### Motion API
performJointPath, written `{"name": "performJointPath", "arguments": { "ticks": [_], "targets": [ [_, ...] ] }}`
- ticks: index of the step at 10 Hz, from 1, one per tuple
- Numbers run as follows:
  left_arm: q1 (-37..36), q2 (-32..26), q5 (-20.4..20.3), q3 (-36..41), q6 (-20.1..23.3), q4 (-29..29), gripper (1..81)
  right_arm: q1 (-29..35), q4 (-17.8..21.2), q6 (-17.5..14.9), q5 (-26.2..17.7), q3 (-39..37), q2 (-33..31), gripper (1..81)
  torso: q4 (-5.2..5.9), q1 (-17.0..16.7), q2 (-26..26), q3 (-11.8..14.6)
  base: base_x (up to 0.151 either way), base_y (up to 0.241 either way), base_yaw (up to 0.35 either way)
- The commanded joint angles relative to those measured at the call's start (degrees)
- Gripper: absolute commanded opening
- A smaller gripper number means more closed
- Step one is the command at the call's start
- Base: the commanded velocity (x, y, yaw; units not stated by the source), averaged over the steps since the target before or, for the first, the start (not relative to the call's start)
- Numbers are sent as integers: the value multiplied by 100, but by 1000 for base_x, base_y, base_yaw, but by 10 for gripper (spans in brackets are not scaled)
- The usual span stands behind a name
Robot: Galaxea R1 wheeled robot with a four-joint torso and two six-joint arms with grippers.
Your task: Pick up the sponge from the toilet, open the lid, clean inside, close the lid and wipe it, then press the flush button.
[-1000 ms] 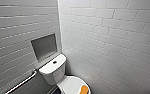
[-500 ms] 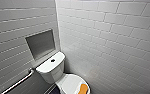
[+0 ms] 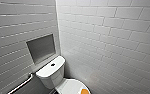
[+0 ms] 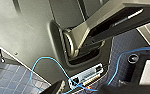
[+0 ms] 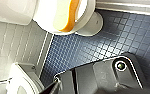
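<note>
The white toilet (image 3: 51, 75) stands in the corner of two tiled walls, low in the head view. The dark round flush button (image 3: 52, 64) sits in the middle of the tank top. The lid (image 3: 69, 87) is down. The orange-yellow sponge (image 3: 85, 91) lies on the lid's front part. The right wrist view takes in the same sponge (image 5: 72, 12) resting on the lid (image 5: 46, 17), with the toilet's base (image 5: 94, 23) on the blue tiled floor. Both grippers are open, and neither holds the sponge.
A recessed niche (image 3: 41, 47) is set in the left wall above the tank, and a grab bar (image 3: 22, 83) runs below it. A white fixture (image 5: 21, 80) stands by the wall near the toilet. Blue cable (image 4: 48, 67) hangs along the robot's body over the blue floor tiles (image 5: 91, 50).
The whole head picture has shifted a little, so the camera has moved. The toilet and the sponge keep their places.
</note>
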Motion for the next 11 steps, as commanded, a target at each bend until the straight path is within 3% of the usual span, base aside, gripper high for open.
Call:
{"name": "performJointPath", "arguments": {
  "ticks": [1, 3, 6, 8, 9, 11],
  "targets": [
    [95, -36, 368, -27, 47, -34, 811, 752, 299, 66, -642, -280, -60, 811, 0, 358, -556, 0, 0, 0, 0],
    [298, 52, 359, -36, 56, 1, 811, 813, 317, 66, -633, -333, -7, 811, 0, 603, -943, -564, 0, 0, 0],
    [491, 87, -2, -27, 56, 10, 811, 892, 317, 66, -616, -342, -7, 811, 0, 938, -1474, -1018, 0, 0, 0],
    [518, 96, -10, 8, 56, 10, 811, 1059, 326, 154, -633, -298, -7, 811, 0, 1209, -1902, -1353, 0, 0, 0],
    [526, 96, -10, 34, 56, 10, 811, 1155, 326, 207, -633, -289, 45, 811, 0, 1339, -2107, -1069, 0, 0, 0],
    [518, 79, 7, 175, 56, 1, 811, 1383, 317, 216, -642, -359, 264, 811, 0, 1556, -2429, -1202, 0, 0, 0]
  ]
}}
